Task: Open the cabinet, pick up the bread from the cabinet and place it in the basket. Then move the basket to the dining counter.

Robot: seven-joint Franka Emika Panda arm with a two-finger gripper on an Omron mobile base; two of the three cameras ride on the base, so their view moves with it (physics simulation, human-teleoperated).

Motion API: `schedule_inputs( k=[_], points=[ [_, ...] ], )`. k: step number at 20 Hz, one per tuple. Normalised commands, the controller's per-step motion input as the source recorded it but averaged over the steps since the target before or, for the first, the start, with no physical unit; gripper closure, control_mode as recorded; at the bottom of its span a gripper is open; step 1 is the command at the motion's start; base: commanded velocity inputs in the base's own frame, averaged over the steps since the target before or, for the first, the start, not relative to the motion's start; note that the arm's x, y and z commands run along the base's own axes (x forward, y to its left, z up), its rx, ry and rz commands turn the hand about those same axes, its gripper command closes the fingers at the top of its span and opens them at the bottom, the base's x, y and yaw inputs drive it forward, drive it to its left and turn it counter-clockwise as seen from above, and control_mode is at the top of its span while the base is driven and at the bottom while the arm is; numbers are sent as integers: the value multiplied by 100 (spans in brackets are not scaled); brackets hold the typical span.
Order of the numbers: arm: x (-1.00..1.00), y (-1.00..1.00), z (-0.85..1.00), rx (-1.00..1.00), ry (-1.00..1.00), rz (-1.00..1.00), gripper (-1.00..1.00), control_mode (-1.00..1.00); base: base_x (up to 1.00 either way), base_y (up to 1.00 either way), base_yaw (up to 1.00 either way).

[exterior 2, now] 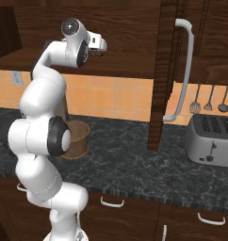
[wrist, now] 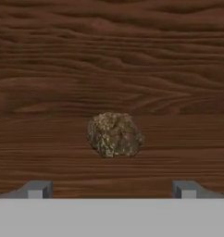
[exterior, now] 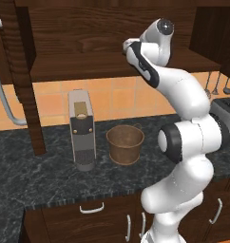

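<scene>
Bread [wrist: 115, 134]: small dark brown lump, rounded, rough and crumbly on its surface with paler flecks. It lies on the wooden shelf floor inside the cabinet [exterior: 112, 42], centred ahead of the tool [wrist: 112, 189] and apart from both fingertips [wrist: 39, 189], which stand wide on either side. Tool open, gripping nothing.

Cabinet: dark brown wood, grain running across; both doors swung open. One door [exterior: 26, 85] stands edge-on at the left of the left base view, with its long silver bar handle [exterior: 5, 95] curving outward. The other door [exterior 2: 164, 75] stands edge-on in the right base view, with its own bar handle [exterior 2: 184, 70].

Basket [exterior: 125, 143]: round, brown, woven, tapered, open at the top, nothing visible inside. It stands on the dark speckled tabletop [exterior: 50, 175] below the cabinet, just beside the coffee machine [exterior: 81, 129], which is grey, taller, and on its left in the left base view.

Arm: white, raised, its hand reaching into the cabinet opening above the basket.

Other items: a silver toaster [exterior 2: 211, 139] on the tabletop to the right; utensils [exterior 2: 209, 101] hanging on the orange tiled wall [exterior 2: 116, 96]; low cabinets with small silver handles [exterior: 91, 208] beneath the tabletop.

Obstructions: none between tool and bread in the hand view.
</scene>
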Motion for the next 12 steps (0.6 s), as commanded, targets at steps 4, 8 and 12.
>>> schedule_inputs(
  k=[4, 8, 12],
  points=[
    [45, 0, -14, 0, 0, 2, -100, -100, 0, 0, 0],
    [52, 0, -8, 0, 2, 0, -100, -100, 0, 0, 0],
    [58, 0, -4, 0, 2, 0, -100, -100, 0, 0, 0]
  ],
)
